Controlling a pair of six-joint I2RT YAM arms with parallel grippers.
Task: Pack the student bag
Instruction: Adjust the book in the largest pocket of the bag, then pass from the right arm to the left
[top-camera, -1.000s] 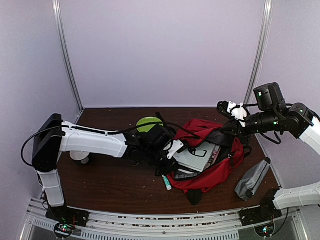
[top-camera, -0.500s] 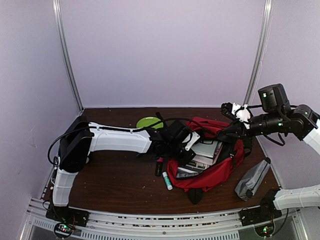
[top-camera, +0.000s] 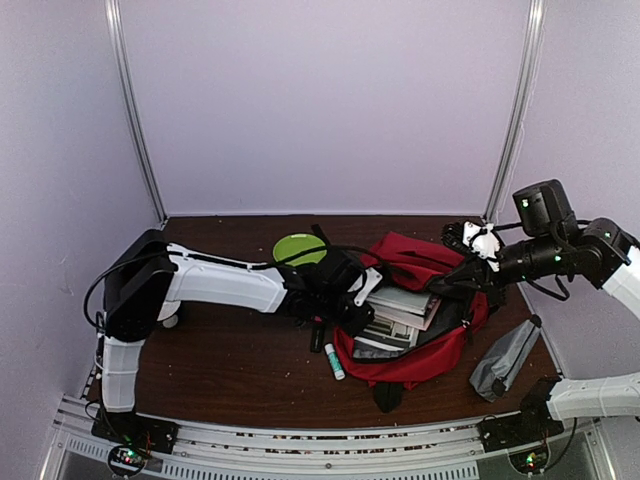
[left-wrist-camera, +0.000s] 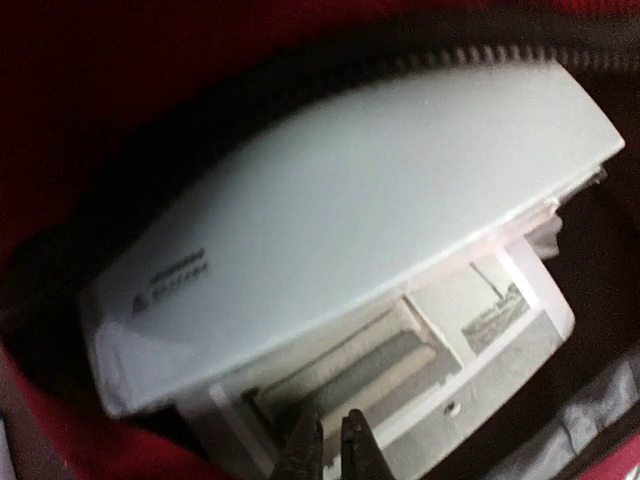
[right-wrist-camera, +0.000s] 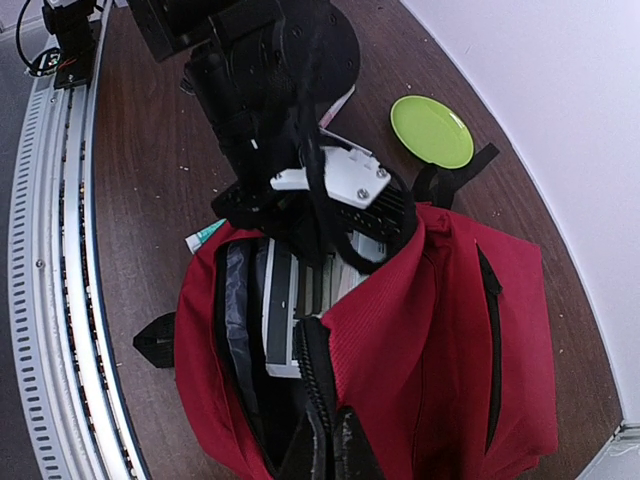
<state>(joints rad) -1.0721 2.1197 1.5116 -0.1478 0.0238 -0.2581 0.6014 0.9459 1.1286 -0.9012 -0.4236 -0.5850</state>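
The student bag (top-camera: 425, 345) is a red backpack lying open on the brown table, mouth toward the left. Several white and grey books (top-camera: 400, 310) lie inside it. My left gripper (top-camera: 358, 300) is at the bag's mouth. In the left wrist view its fingertips (left-wrist-camera: 305, 445) are slightly apart right against the lower book (left-wrist-camera: 470, 330), under a white book (left-wrist-camera: 350, 220). My right gripper (right-wrist-camera: 325, 445) is shut on the bag's black zipper edge and holds the upper flap (right-wrist-camera: 450, 300) raised. It also shows in the top view (top-camera: 468, 272).
A green plate (top-camera: 298, 248) lies behind the left arm. A green-capped tube (top-camera: 333, 362) and a dark marker (top-camera: 317, 335) lie on the table by the bag's mouth. A grey pouch (top-camera: 505, 358) lies at the right. Metal rails (top-camera: 300, 440) run along the near edge.
My left gripper moved to the right at the bag's mouth, then drew back slightly. My right gripper lowered a little while keeping hold of the flap.
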